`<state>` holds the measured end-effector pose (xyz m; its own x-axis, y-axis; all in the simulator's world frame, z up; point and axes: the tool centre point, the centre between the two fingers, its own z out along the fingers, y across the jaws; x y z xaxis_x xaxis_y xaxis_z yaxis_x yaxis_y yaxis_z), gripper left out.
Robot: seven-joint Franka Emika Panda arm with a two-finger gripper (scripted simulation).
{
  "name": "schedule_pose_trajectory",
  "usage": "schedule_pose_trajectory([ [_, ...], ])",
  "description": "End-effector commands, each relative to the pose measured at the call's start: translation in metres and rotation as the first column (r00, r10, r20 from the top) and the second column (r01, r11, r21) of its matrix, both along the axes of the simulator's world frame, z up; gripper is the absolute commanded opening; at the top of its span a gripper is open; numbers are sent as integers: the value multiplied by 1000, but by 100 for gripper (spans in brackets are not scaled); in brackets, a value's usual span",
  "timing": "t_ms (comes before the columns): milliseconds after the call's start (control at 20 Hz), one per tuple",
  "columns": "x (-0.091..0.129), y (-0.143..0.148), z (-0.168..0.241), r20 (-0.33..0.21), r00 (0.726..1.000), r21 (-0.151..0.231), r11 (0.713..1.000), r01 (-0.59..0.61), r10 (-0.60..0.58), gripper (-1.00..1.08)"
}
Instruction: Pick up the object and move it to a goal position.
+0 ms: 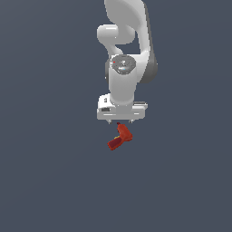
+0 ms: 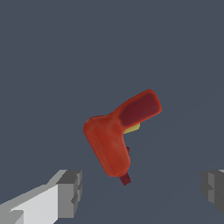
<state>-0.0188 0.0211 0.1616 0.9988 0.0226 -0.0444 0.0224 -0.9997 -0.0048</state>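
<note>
Small, rigid and probably light, the object [image 2: 114, 138] lies between the spread jaws, its thick orange-red body the best place to pinch.

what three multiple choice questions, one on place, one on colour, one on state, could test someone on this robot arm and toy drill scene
1. Where is the toy drill relative to the gripper in the exterior view?
A. just below it
B. far off to that view's left
C. above the arm

2. What colour is the small patch on the drill's inner bend in the wrist view?
A. blue
B. yellow
C. white

3. How do the gripper's fingers stand?
A. shut on the drill
B. shut on nothing
C. spread wide, touching nothing

Answers:
1 A, the drill shows right under the gripper in the exterior view.
2 B, a yellow spot sits where the handle meets the body.
3 C, in the wrist view the fingers sit far apart with the drill between and beyond them, untouched.
</note>
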Motion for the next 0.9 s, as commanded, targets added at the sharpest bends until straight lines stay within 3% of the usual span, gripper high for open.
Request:
schedule_pose_trajectory([
  [0,0,0,0,0,1000,0,1000,0,0,108],
  [350,-1,-15,0,-8,1000,-1,1000,26,-26,108],
  [850,-3,-13,-8,-1,1000,12,1000,-14,14,108],
])
